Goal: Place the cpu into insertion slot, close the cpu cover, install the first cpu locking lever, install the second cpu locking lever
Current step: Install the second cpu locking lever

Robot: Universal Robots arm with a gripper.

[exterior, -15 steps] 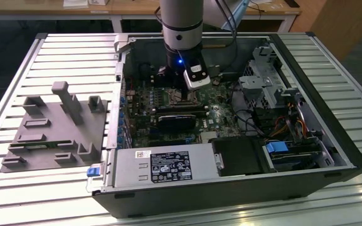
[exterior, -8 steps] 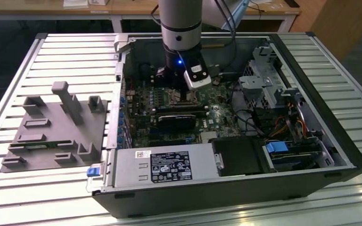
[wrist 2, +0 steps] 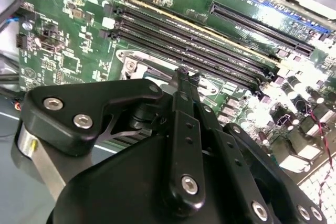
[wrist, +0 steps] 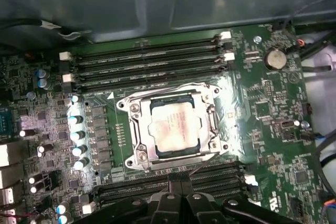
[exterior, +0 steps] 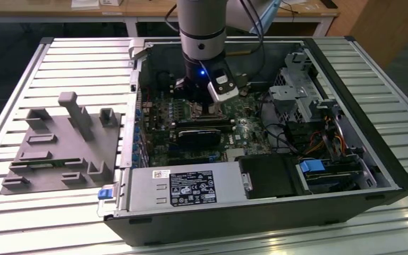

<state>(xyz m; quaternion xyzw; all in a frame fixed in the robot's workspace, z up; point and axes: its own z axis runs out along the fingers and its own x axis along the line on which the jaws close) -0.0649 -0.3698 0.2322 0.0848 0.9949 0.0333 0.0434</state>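
Note:
In the first wrist view the cpu (wrist: 173, 129) lies flat in the insertion slot (wrist: 127, 106), its silver-grey top showing through the window of the cpu cover (wrist: 140, 132). The cover lies down flat over the chip. A thin silver lever (wrist: 213, 124) runs along one side of the frame. My gripper (wrist: 178, 183) hovers beside the socket over the nearer memory slots, fingers together with nothing between them. In the second wrist view the gripper (wrist 2: 185, 75) points at the socket's metal rim (wrist 2: 128, 65). In the exterior view the gripper (exterior: 202, 106) hangs low inside the open computer case.
Long black memory slots (wrist: 147, 56) flank the socket on both sides. The case walls (exterior: 136, 79), a power supply (exterior: 183, 187) and a drive cage (exterior: 299, 98) ring the board. A grey fixture (exterior: 62, 143) sits on the slatted table at the exterior view's left.

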